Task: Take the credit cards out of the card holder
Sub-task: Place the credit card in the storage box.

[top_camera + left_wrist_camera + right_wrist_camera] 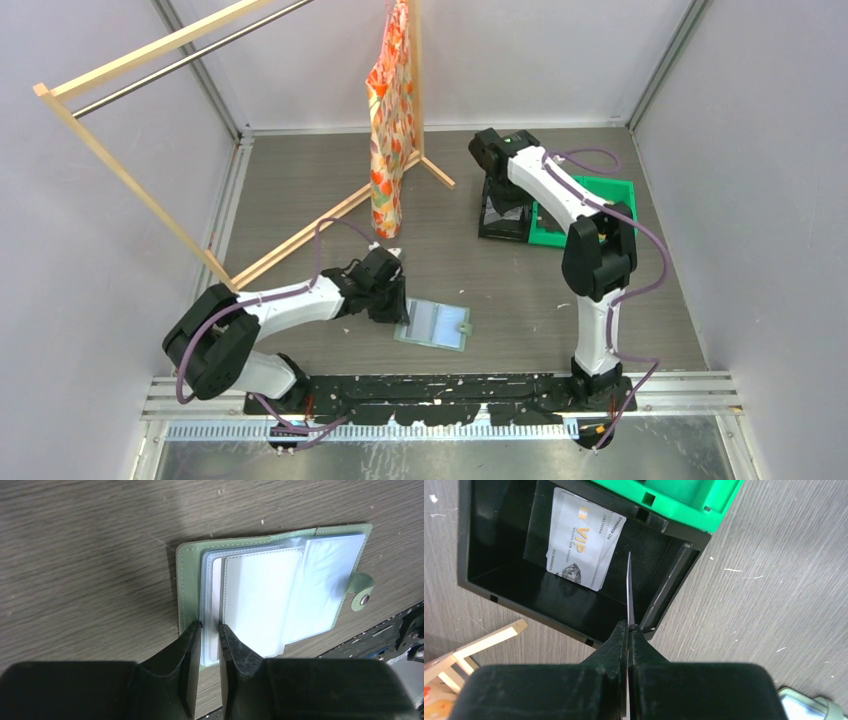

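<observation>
- The desk (520, 300) carries both ends of the job. The card holder is near its near edge, a little left of the middle, and the bins stand toward its far right.
- The black bin (499, 530), set against the green bin (684, 500), looks like the drop-off place. At least two silver cards lie loose on its floor, so I judge at least two cards are already out.
- The card holder (435, 323) lies open and flat, cover down, with its snap tab pointing toward the desk's right. Its clear sleeves (320, 580) are fanned. A white card (216, 610) shows in the sleeves, so the holder is not yet empty. How many more cards remain under the sleeves is hidden.
- The right claw (628, 625) hangs over the black bin with its jaws pressed together on a thin edge-on card (629, 590). That card is out of the holder but not yet released, and dropping it looks like the step in hand.
- The left claw (210, 630) sits at the holder's open sleeve edge with its jaws a narrow gap apart, one on each side of the white card's strip. Whether it pinches the card or only rests there, I cannot tell.
- Overall the task seems partway done: at least two cards binned, one about to be, and at least one left.
</observation>
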`<state>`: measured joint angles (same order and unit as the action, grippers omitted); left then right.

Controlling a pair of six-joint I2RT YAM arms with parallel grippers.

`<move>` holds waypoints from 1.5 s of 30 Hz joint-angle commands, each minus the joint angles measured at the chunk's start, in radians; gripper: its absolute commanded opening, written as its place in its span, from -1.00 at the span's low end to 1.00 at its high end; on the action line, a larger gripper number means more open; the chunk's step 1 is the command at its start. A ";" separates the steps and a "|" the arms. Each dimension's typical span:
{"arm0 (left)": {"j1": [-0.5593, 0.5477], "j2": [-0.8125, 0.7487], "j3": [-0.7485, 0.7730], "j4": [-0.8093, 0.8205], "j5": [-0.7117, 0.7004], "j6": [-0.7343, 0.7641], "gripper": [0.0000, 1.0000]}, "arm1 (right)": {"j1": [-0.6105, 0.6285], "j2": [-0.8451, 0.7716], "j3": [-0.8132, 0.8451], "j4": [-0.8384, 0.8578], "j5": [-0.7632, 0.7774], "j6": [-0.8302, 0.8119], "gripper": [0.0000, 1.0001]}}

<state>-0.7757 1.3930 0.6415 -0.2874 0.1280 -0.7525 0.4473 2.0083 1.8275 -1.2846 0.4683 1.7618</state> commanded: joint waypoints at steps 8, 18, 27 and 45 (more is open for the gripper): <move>0.006 -0.088 -0.034 -0.129 -0.075 0.013 -0.55 | -0.041 0.180 0.212 -0.108 -0.076 0.182 -0.99; 0.006 -0.109 -0.033 -0.150 -0.090 0.020 -0.54 | -0.062 0.257 0.282 -0.170 -0.105 0.247 -0.99; 0.006 -0.180 -0.059 -0.188 -0.120 0.019 -0.54 | -0.103 0.308 0.296 -0.145 -0.121 0.260 -0.89; 0.006 -0.266 -0.099 -0.231 -0.120 0.000 -0.53 | -0.120 0.352 0.453 -0.039 -0.046 0.173 -0.19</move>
<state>-0.7757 1.1461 0.5533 -0.5076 0.0257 -0.7509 0.3271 2.3836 2.2089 -1.3331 0.3542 1.9652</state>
